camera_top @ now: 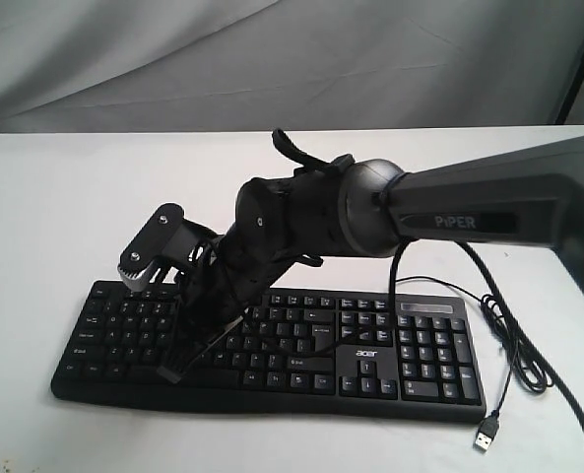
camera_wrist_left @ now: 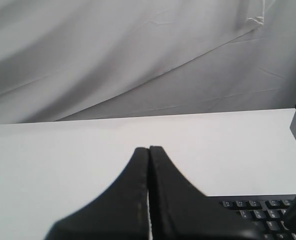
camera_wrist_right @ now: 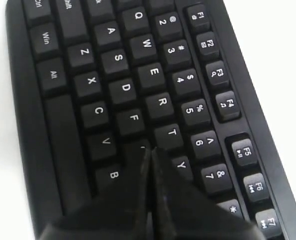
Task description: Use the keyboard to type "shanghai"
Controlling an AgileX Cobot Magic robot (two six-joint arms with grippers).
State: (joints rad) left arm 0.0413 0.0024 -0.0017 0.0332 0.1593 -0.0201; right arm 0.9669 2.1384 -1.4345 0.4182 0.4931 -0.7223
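— Where is the keyboard [camera_top: 370, 363]?
— Flat on the white table [camera_top: 45, 197], at six o'clock in the exterior view, its long side running from nine to three. It is matte black plastic with low square keys, white legends, and a number pad at the three o'clock end.
— And the right gripper [camera_top: 170, 375]?
— It reaches across from three o'clock to the letter block in the keyboard's nine o'clock half. Its two tapered black fingers [camera_wrist_right: 167, 200] are pressed flat together with nothing between them. In the wrist view the tip covers the spot ringed by F, T, Y, V and B. Whether it presses the key, I cannot tell.
— The left gripper [camera_wrist_left: 148, 150]?
— Clenched too and empty, with a thin seam between its smooth dark fingers. It is over bare table, and a keyboard corner shows beside it.
— Anything else?
— The thin black USB cable [camera_top: 495, 320] loops off the keyboard's three o'clock end. Its silver plug [camera_top: 485, 435] lies on the table at five o'clock. Wrinkled grey cloth [camera_top: 173, 59] hangs at twelve.
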